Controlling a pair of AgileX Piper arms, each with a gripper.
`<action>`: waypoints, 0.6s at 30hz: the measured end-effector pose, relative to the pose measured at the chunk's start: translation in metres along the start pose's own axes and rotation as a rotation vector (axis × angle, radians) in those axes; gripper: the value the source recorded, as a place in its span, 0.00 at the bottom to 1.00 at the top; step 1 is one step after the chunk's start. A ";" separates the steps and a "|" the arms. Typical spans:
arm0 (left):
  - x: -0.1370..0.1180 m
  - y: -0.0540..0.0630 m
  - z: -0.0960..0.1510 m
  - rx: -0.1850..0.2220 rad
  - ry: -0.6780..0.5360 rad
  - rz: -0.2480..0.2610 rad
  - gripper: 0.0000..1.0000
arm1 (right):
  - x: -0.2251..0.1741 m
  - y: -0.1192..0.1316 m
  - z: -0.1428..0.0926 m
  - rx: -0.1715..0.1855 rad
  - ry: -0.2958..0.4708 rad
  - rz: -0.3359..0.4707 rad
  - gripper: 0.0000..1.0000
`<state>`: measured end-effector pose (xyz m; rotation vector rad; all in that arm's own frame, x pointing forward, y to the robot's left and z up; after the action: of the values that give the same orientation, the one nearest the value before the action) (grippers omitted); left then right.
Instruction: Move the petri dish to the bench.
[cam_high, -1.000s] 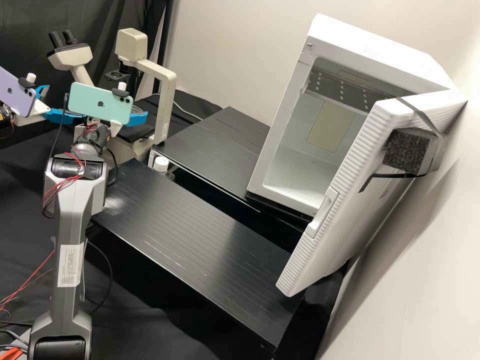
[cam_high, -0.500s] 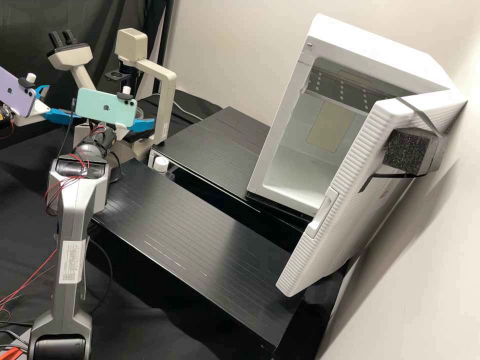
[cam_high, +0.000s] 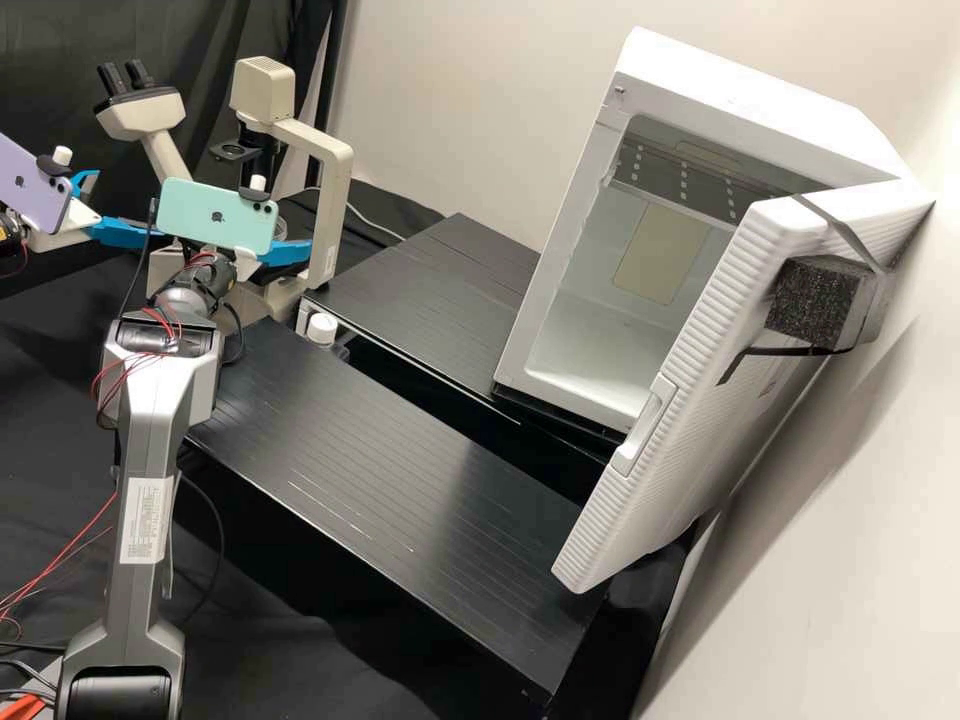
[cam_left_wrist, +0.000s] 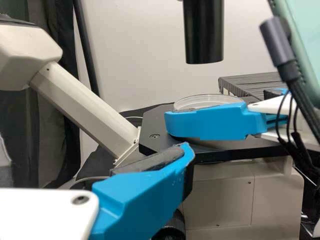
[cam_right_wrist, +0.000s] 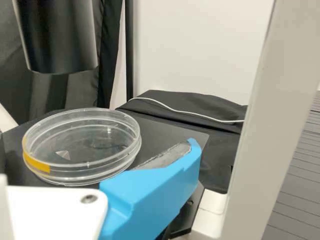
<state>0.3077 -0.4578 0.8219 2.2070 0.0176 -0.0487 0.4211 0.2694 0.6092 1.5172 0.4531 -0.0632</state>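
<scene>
The clear petri dish (cam_left_wrist: 200, 101) rests on the microscope's black stage (cam_left_wrist: 155, 131); in the right wrist view the dish (cam_right_wrist: 80, 145) has a yellow mark on its side. In the high view the right gripper (cam_high: 285, 252), under the green phone, is at the stage. Its own view shows the right gripper (cam_right_wrist: 155, 182) with one finger beside the dish; its fingers stand apart, contact cannot be told. The left gripper (cam_high: 125, 210), under the purple phone, is open to the left of the microscope. In its wrist view the left gripper (cam_left_wrist: 150, 187) is short of the stage.
A black slatted bench (cam_high: 390, 450) lies in front, with a second black platform (cam_high: 430, 300) behind it. A white-capped bottle (cam_high: 321, 328) stands between them. The white incubator (cam_high: 610, 330) has its door (cam_high: 700, 400) swung open at the right. The microscope's frame (cam_high: 325, 220) rises beside the right gripper.
The right gripper and its green phone have shifted a little to the right and slightly down in the high view. The left arm has kept its place.
</scene>
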 end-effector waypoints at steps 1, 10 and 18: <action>0.000 0.000 0.000 0.000 0.000 0.000 1.00 | 0.000 -0.001 0.001 -0.001 -0.002 -0.004 1.00; 0.000 0.000 0.000 0.000 0.000 0.000 1.00 | 0.008 -0.006 0.002 0.002 0.003 -0.006 1.00; 0.000 0.000 0.000 0.000 0.000 0.000 1.00 | 0.011 -0.005 0.000 -0.006 0.007 -0.001 1.00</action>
<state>0.3077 -0.4578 0.8219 2.2070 0.0176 -0.0487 0.4296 0.2720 0.6006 1.5121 0.4592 -0.0572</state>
